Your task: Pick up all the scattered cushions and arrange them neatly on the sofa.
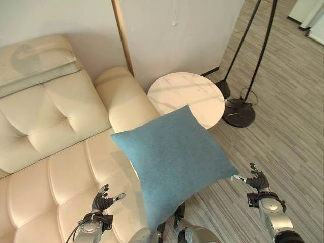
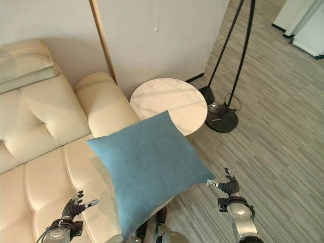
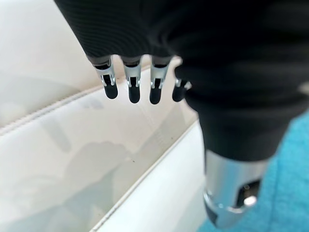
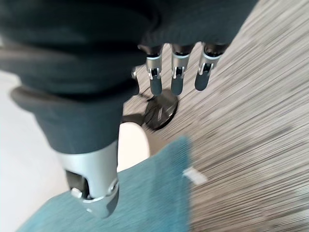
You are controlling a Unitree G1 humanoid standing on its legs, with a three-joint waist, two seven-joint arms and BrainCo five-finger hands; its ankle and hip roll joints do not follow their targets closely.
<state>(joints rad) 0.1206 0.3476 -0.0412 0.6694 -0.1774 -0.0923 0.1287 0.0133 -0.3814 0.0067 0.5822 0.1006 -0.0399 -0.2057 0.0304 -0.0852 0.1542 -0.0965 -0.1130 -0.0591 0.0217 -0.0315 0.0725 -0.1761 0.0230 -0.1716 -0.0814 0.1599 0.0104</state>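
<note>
Both hands, left hand (image 1: 101,202) and right hand (image 1: 259,183), hang with relaxed fingers holding nothing; between them, the soft, light blue cushion (image 1: 174,157) looks easiest gripped by opposite edges.

Two silver-grey arms flank the blue cushion (image 1: 172,162); the left hand (image 1: 101,202) and right hand (image 1: 259,181) show silver fingers with dark tips, wrists sheathed in dark ribbed covers.

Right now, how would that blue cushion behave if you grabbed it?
The blue cushion looks plump and soft, so probably light and squashy. Its woven cloth likely grips well. It overhangs the sofa edge, so a push might tip it to the floor.
</note>
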